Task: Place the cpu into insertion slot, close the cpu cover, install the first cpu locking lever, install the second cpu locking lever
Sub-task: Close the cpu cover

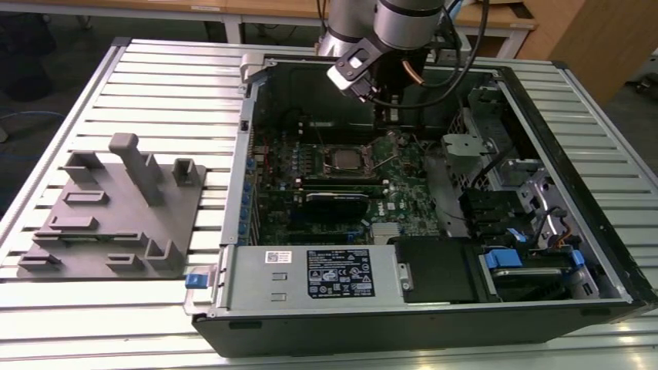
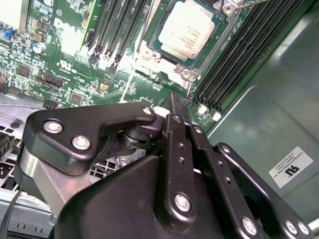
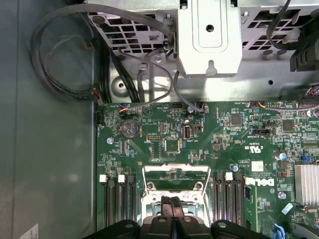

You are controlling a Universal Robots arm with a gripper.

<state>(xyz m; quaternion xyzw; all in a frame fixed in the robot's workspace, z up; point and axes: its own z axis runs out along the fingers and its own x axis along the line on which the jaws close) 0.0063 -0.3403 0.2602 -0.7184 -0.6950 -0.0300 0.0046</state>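
This looks like a robotics lab or workshop: the hand (image 3: 172, 200) hangs inside an opened computer case (image 1: 308, 327) lying flat on a slatted metal counter (image 1: 154, 85), a grey fixture block (image 1: 103, 231) sits well off to the hand's side, and wooden desks (image 1: 267, 9) stand beyond it.

white logo (image 3: 260, 182) on board (image 3: 224, 149); psu label (image 1: 340, 274) print prob. unreadable
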